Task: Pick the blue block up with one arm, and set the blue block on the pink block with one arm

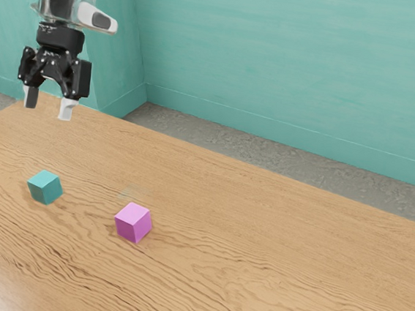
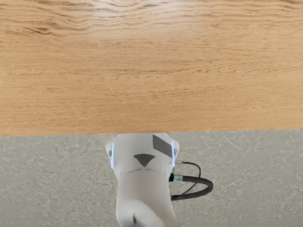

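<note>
A blue-teal block (image 1: 45, 186) rests on the wooden table (image 1: 270, 264) toward the exterior view's left. A pink block (image 1: 133, 222) sits on the table a short way to its right, slightly nearer the front, apart from it. My gripper (image 1: 47, 105) hangs high above the table's far left corner, well above and behind the blue block. Its two fingers stand open with nothing between them. In the wrist view I look down on bare table wood (image 2: 151, 66) and its edge, with the robot's white base (image 2: 142, 179) on the grey floor below.
Teal walls (image 1: 291, 53) rise behind the table, with a strip of grey floor (image 1: 302, 161) between them and the table's far edge. A black cable (image 2: 194, 184) loops beside the robot's base. Wide bare wood stretches to the right of the pink block.
</note>
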Robot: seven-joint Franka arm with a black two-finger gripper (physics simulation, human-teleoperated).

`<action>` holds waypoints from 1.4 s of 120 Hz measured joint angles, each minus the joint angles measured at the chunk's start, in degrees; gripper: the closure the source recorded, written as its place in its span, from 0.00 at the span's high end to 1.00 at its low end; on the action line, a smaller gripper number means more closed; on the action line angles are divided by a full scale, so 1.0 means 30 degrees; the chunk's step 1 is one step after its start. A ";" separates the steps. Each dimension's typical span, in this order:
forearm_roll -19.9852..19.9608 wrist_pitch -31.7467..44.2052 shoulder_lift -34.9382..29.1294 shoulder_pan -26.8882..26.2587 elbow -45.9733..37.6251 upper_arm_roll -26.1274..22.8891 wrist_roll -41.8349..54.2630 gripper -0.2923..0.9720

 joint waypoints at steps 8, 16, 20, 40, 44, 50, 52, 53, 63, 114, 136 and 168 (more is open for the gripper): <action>0.0172 0.3042 0.0148 0.0136 -0.0414 -0.0095 -0.0067 0.77; 0.0576 0.5633 0.0063 0.0214 -0.1646 -0.0126 -0.0143 0.77; 0.0794 0.7030 -0.0541 0.0715 -0.3353 -0.0537 -0.0130 0.77; 0.1360 1.3812 -0.1694 0.6475 -0.9403 -0.2142 0.0484 0.77; 0.1410 1.5012 -0.1433 0.7503 -0.9953 -0.2321 0.0717 0.77; 0.1464 1.6646 -0.0867 0.9028 -1.0396 -0.3038 0.1114 0.77; 0.1478 1.7164 -0.0630 0.9523 -1.0500 -0.3371 0.1254 0.77; 0.1484 1.7416 -0.0529 0.9748 -1.0562 -0.3525 0.1323 0.77; 0.1551 1.9744 -0.0043 1.1369 -1.1485 -0.4539 0.2103 0.77; 0.2529 2.5707 0.3655 1.3874 -1.2119 -0.4945 0.6848 0.77; 0.2811 2.6290 0.4620 1.4104 -1.2101 -0.4970 0.8717 0.77; 0.2776 2.7182 0.5522 1.4386 -1.1822 -0.4910 1.0582 0.77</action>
